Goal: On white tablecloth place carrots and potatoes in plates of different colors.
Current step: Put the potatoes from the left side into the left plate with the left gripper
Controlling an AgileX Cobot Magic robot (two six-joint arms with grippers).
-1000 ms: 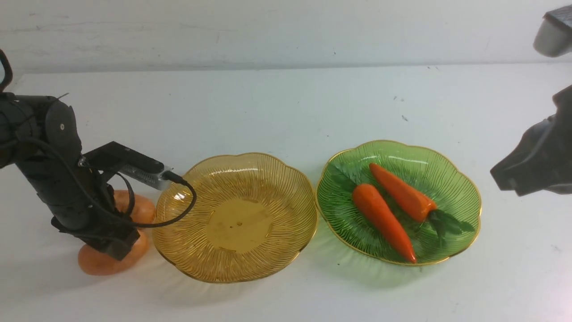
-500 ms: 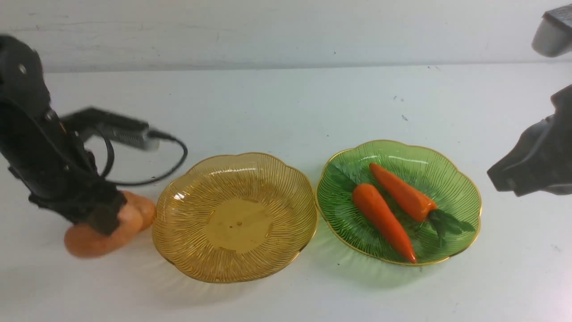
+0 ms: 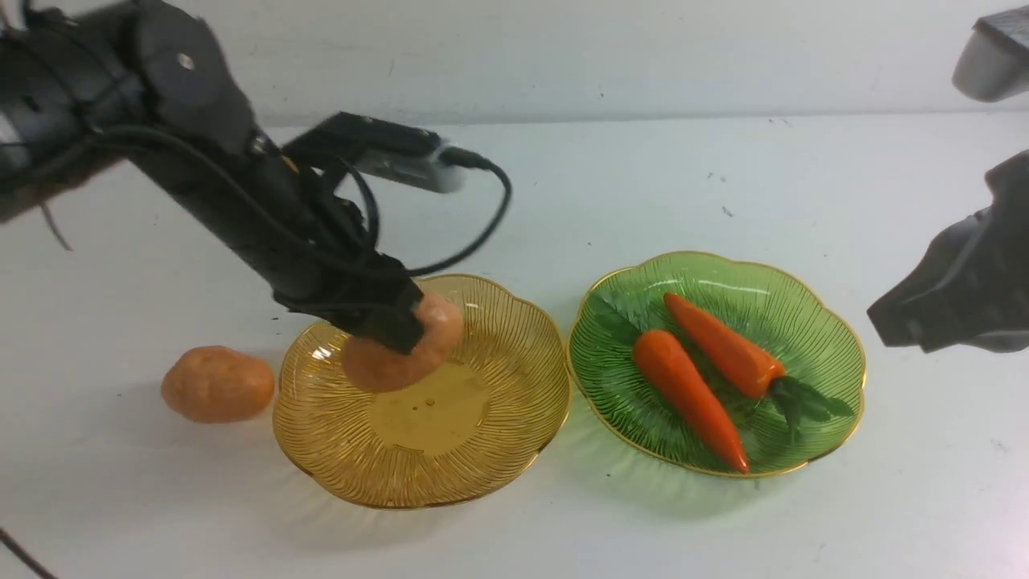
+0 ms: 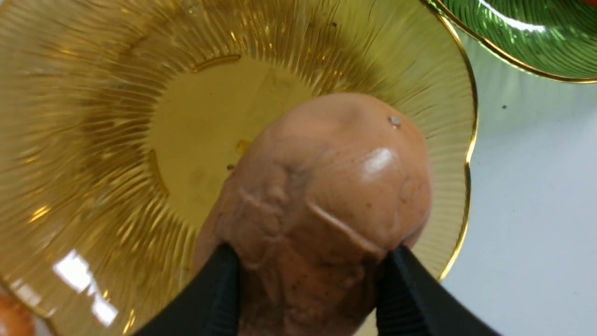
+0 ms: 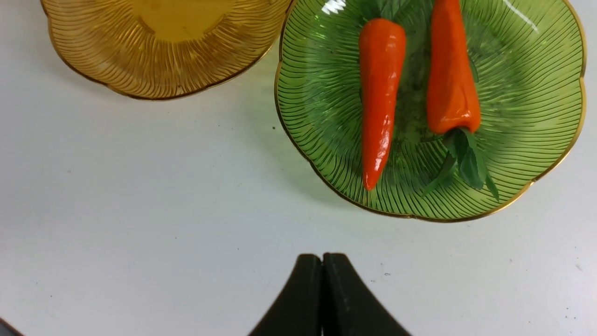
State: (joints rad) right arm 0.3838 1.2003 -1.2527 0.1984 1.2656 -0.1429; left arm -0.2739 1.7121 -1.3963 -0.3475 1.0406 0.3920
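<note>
My left gripper (image 3: 398, 334) is shut on a tan-orange potato (image 3: 378, 366) and holds it above the amber-yellow plate (image 3: 514, 386). In the left wrist view the potato (image 4: 326, 186) sits between the two black fingers (image 4: 406, 289) over the plate (image 4: 93, 140). A second potato (image 3: 217, 384) lies on the white tablecloth (image 3: 514, 185), just left of the amber plate. Two orange carrots (image 3: 690, 398) (image 3: 723, 346) lie side by side in the green plate (image 3: 836, 346). My right gripper (image 5: 322, 261) is shut and empty, raised over the cloth near the green plate (image 5: 536, 116).
The two plates stand side by side, almost touching. A wall runs along the back edge of the table. A grey device (image 3: 993, 56) hangs at the top right.
My left gripper has lifted one potato off the cloth and carried it right, over the amber plate. The other potato stays on the cloth. The right arm has barely moved.
</note>
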